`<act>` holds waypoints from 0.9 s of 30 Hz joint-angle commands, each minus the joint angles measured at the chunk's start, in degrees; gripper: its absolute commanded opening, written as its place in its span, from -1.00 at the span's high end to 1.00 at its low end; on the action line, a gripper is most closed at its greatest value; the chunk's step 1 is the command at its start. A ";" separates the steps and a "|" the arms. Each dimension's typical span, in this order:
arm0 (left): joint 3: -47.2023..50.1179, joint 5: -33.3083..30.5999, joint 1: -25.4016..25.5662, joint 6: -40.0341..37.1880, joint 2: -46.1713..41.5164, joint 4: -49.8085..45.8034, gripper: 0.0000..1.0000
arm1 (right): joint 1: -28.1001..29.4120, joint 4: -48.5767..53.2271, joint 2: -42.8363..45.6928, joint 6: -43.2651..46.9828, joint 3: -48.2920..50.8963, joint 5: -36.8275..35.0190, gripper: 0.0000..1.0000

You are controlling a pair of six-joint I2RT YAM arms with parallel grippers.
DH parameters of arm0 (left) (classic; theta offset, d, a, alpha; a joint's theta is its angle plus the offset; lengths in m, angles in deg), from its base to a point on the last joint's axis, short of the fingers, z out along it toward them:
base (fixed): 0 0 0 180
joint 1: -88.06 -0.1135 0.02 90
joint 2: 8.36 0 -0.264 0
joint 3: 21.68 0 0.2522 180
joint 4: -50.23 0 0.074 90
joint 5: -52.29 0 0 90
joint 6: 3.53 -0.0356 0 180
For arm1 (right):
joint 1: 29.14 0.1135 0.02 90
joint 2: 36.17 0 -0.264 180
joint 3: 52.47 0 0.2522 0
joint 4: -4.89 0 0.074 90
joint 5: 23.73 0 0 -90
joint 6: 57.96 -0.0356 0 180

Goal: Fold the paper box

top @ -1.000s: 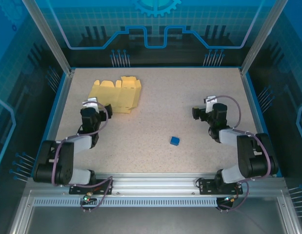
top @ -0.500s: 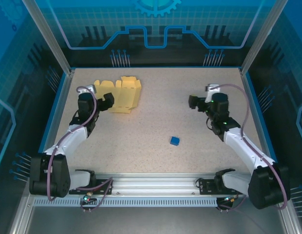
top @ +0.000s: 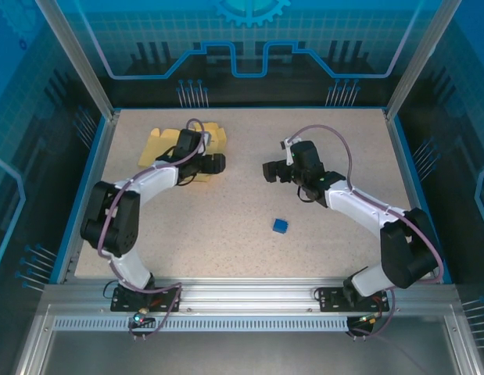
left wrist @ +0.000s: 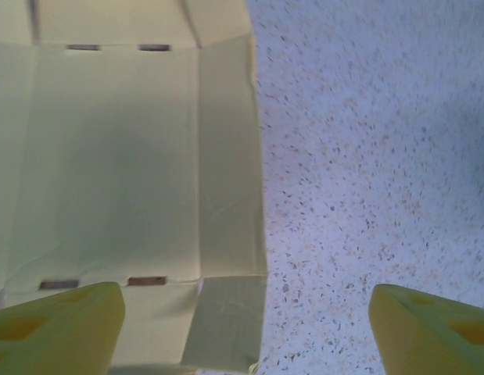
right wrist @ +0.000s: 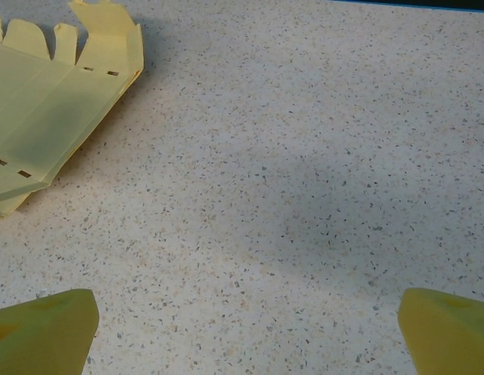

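The paper box (top: 156,143) is a flat pale yellow die-cut sheet lying at the back left of the table. My left gripper (top: 213,166) hovers over the sheet's right end. In the left wrist view the sheet (left wrist: 124,156) shows its creases and slots. That gripper (left wrist: 245,332) is open and straddles the sheet's right edge: one fingertip (left wrist: 58,328) over the cardboard, the other over bare table. My right gripper (top: 270,172) stands open near the table's middle, facing left, well clear of the sheet (right wrist: 54,109), with only table between its fingers (right wrist: 42,332).
A tiny blue cube (top: 280,226) lies on the speckled table (top: 249,258) in front of the right gripper. Blue rails and metal posts frame the table (top: 101,156). The left arm's forearm crosses over the front left part of the sheet.
The left arm has swung forward and to the right, across the sheet to its right end. The right arm has reached left toward the table's middle. The sheet has not moved.
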 commanded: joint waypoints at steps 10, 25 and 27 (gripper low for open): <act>-4.71 -1.74 1.46 -8.93 3.26 -15.38 -0.37 | -0.62 3.31 -1.91 -0.47 -2.52 0.49 -0.99; -4.48 1.94 1.54 -6.24 5.11 -16.24 -0.39 | -0.67 4.33 -4.28 -1.25 -2.99 0.99 -1.00; -5.06 3.41 1.68 -5.58 5.76 -15.06 -0.35 | -0.70 4.39 -4.35 -1.52 -2.97 1.21 -1.00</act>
